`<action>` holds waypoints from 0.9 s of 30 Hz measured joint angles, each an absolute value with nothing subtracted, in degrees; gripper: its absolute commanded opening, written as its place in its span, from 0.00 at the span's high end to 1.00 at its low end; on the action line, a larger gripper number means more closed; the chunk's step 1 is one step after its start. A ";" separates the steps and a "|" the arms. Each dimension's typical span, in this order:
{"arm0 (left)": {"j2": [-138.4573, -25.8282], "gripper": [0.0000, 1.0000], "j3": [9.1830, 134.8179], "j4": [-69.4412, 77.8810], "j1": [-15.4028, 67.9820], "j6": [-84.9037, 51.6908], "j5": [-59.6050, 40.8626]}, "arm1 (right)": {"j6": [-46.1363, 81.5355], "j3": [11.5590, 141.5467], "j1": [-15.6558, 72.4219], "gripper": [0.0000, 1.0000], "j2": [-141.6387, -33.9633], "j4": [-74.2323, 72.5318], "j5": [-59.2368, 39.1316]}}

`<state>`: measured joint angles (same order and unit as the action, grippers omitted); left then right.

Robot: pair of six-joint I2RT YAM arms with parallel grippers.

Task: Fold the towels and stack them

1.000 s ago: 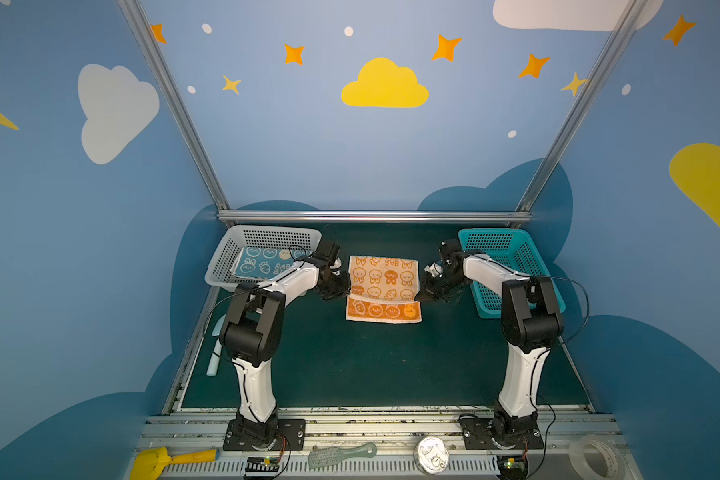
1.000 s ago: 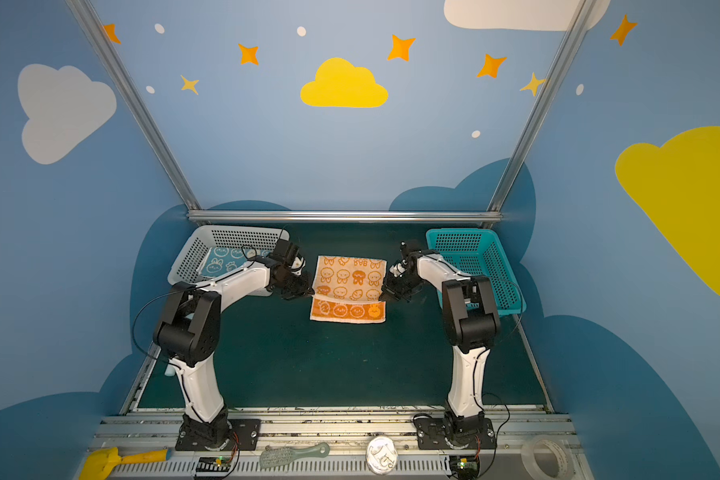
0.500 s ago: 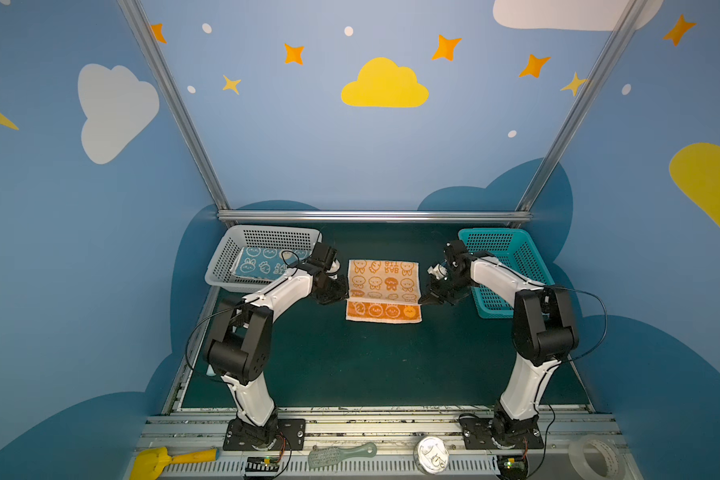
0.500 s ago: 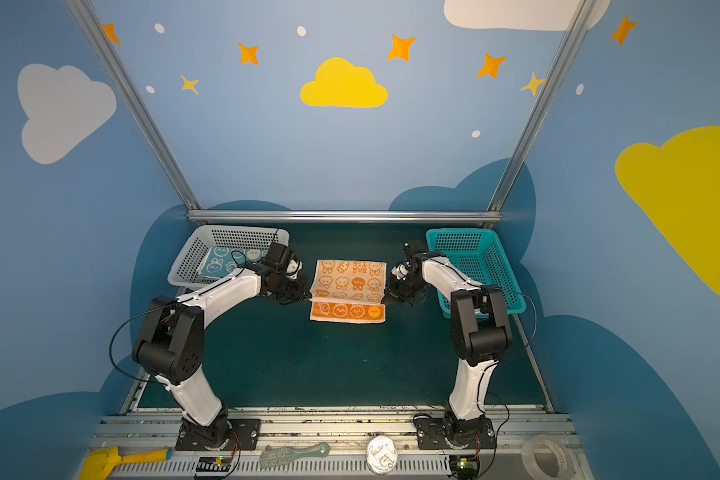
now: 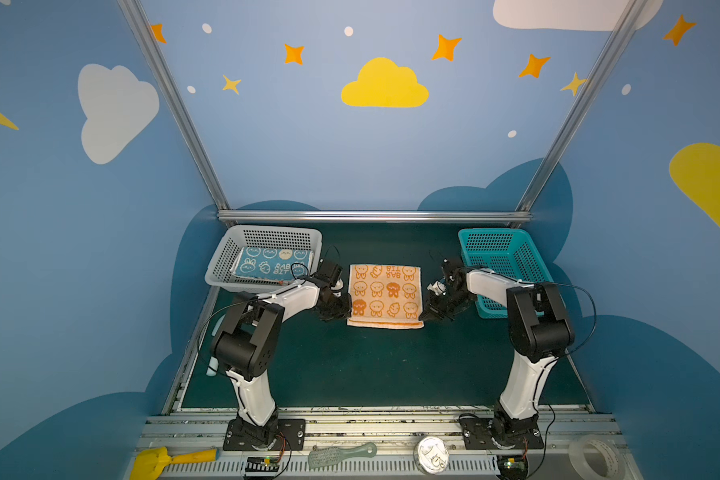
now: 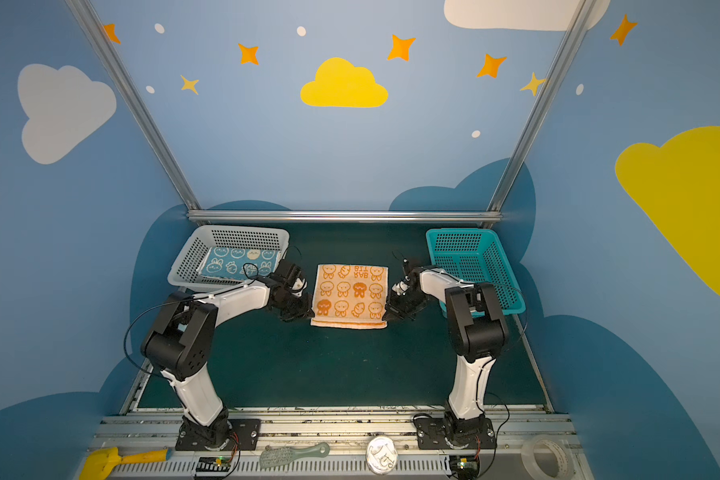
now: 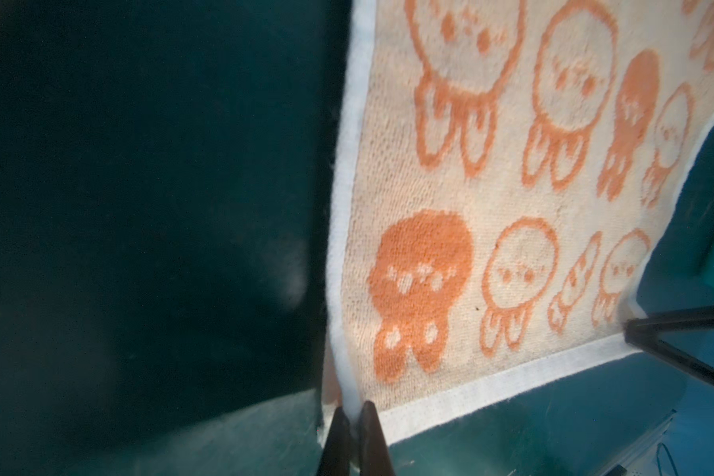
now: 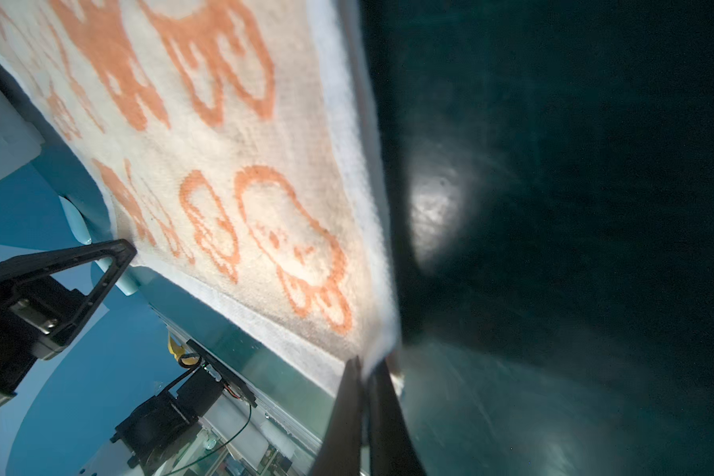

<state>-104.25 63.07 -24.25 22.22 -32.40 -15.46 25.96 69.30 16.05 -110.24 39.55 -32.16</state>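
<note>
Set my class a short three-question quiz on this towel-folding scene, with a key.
1. True or false: the left gripper and the right gripper each pinch a corner of the orange towel.
2. The blue towel lies: A) in the grey basket, B) in a gripper, C) on the orange towel.
3. Which gripper is nearer the teal basket?
Key: 1 true; 2 A; 3 the right.
</note>
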 measured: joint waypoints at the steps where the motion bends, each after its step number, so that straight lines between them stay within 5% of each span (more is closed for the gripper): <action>1: -104.51 0.97 63.07 -24.05 22.22 -32.40 -15.44 | 25.96 69.30 16.05 1.00 -110.41 39.35 -32.16; 17: -110.13 0.97 71.44 -26.94 21.69 -31.27 -14.50 | 25.78 74.56 15.86 1.00 -114.10 40.71 -31.92; 27: -103.33 0.97 75.53 -30.39 20.75 -29.91 -12.95 | 24.67 78.67 15.27 1.00 -107.39 45.17 -30.61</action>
<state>-103.33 75.53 -30.39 20.75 -29.91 -12.95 24.67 78.67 15.27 -107.39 45.17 -30.61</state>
